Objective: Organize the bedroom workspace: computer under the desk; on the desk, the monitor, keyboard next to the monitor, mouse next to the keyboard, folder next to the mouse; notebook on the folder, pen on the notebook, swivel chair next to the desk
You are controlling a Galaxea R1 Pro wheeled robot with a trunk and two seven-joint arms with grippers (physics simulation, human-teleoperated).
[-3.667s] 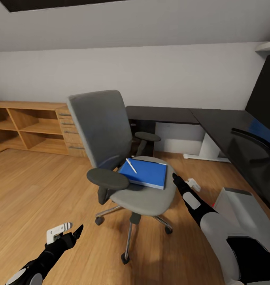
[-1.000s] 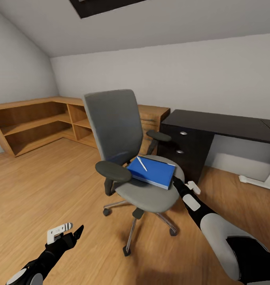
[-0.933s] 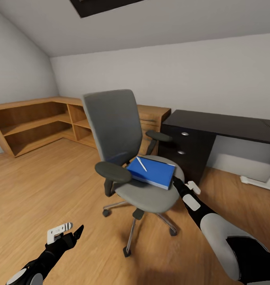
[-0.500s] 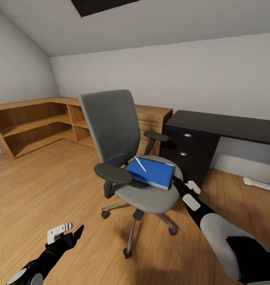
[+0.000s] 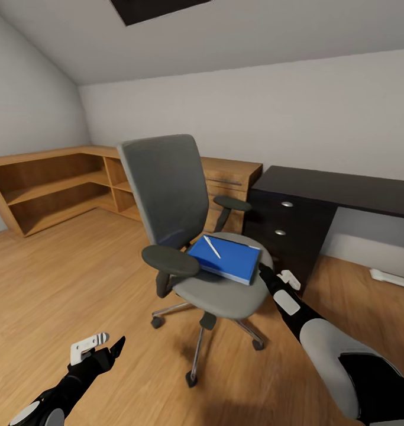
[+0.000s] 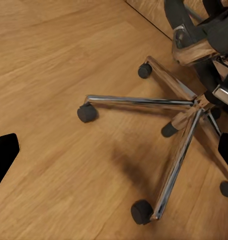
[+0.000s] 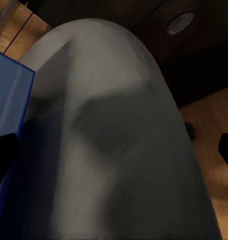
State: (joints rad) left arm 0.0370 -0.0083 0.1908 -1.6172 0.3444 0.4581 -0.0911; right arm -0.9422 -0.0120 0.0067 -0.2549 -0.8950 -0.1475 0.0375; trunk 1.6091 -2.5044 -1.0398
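Observation:
The swivel chair (image 5: 166, 195) stands mid-room on the wood floor, its grey seat (image 7: 108, 130) close to my right gripper (image 5: 277, 273), which is open beside the seat's edge. The blue folder (image 5: 228, 260) lies flat on the seat with the pen (image 5: 212, 246) on top; the folder's corner (image 7: 8, 95) shows in the right wrist view. My left gripper (image 5: 104, 345) hangs open low over the floor, facing the chrome star base (image 6: 194, 105). The desk (image 5: 343, 188) with its black drawer unit (image 5: 287, 234) stands behind the chair. The computer, monitor, keyboard, mouse and notebook are out of view.
Light-wood shelves (image 5: 54, 189) and a wood drawer chest (image 5: 228, 177) line the wall behind the chair. The sloped ceiling carries a dark skylight (image 5: 160, 7). A white desk foot (image 5: 394, 275) rests on the floor at the right. Open floor spreads to the left.
The camera has swung left, sliding the desk rightwards in the picture and bringing the shelves in. Both arms hold the same pose, and the chair stays by my right gripper.

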